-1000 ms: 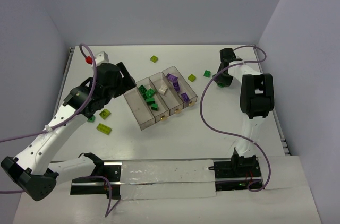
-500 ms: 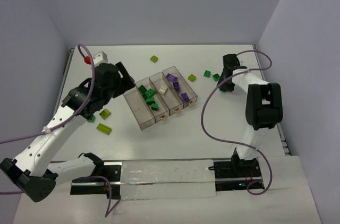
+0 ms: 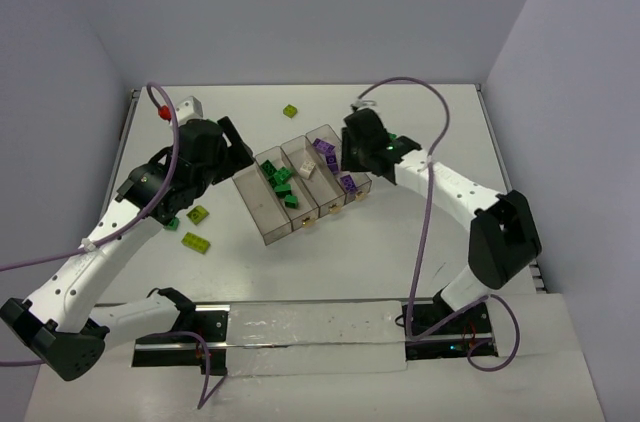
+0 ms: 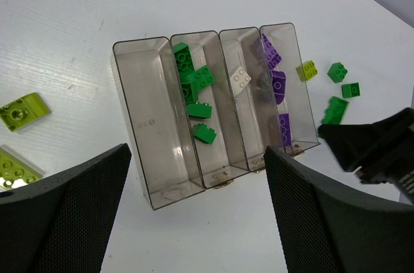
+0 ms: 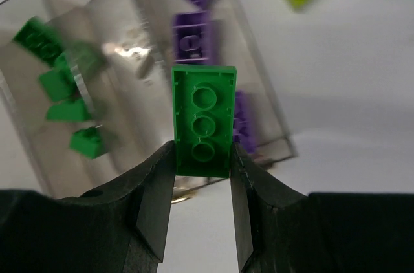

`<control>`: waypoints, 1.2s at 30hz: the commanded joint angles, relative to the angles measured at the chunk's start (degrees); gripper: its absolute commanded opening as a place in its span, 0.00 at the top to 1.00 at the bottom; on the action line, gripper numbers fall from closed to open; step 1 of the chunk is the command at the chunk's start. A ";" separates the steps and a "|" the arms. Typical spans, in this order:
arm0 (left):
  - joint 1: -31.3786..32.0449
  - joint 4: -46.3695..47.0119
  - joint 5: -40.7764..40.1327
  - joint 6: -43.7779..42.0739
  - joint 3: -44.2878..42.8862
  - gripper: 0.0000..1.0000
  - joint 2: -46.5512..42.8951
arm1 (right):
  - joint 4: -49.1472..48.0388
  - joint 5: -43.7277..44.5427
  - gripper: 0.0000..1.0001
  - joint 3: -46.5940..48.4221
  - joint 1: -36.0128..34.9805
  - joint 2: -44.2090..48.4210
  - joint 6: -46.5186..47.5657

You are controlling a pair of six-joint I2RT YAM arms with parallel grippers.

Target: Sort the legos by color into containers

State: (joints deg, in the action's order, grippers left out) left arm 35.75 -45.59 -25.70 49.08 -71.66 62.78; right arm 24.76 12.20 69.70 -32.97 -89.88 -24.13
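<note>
The containers [image 3: 258, 210] are one clear smoky tray of several narrow compartments, mid-table. Its leftmost compartment [image 4: 147, 124] is bare. The others hold dark green legos [image 4: 194, 88], a white one [image 4: 240, 79] and purple ones [image 4: 277, 85]. My right gripper [image 3: 356, 154] hovers over the tray's right end, shut on a dark green brick [image 5: 202, 121], which hangs above the purple compartment [image 5: 194, 40]. The same brick [image 4: 334, 110] shows in the left wrist view. My left gripper [image 3: 236, 148] is open and empty, just left of the tray; its fingers [image 4: 65, 215] hang well above the table.
Loose yellow-green bricks lie at the back [image 3: 290, 111] and left of the tray [image 3: 197, 213], [image 3: 196, 242], with a dark green one [image 3: 172, 224]. Right of the tray lie a yellow-green brick [image 4: 306, 70] and two dark green ones [image 4: 336, 72].
My right arm has swung from the back right of the table leftward to the tray's right end, carrying the dark green brick. The left arm has stayed put.
</note>
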 commanded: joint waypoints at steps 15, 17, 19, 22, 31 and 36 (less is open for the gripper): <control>-0.51 1.23 -0.93 -0.18 -1.25 0.08 -2.70 | 3.83 3.15 0.62 17.16 -18.19 -16.90 3.70; -0.51 1.31 -0.95 -0.31 -1.02 0.08 -2.87 | 3.70 3.11 0.61 16.06 -18.66 -16.27 3.47; -0.51 1.51 -1.02 -0.38 -0.86 0.08 -3.02 | 3.79 3.31 0.60 15.25 -19.01 -16.12 3.43; -0.51 1.48 -0.76 -0.38 -0.76 0.08 -3.03 | 4.41 4.44 0.57 14.36 -19.49 -15.99 3.02; -0.51 1.16 -0.93 -0.12 -0.15 0.08 -4.12 | 6.08 7.91 0.21 12.95 -19.76 -13.24 1.84; -0.53 1.07 -0.96 0.08 0.11 0.08 -4.54 | 7.54 12.24 0.18 14.56 -18.79 -9.96 2.89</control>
State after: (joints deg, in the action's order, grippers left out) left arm 35.53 -45.67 -25.76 49.10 -71.66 59.52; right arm 30.71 18.67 82.78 -52.31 -105.57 -21.71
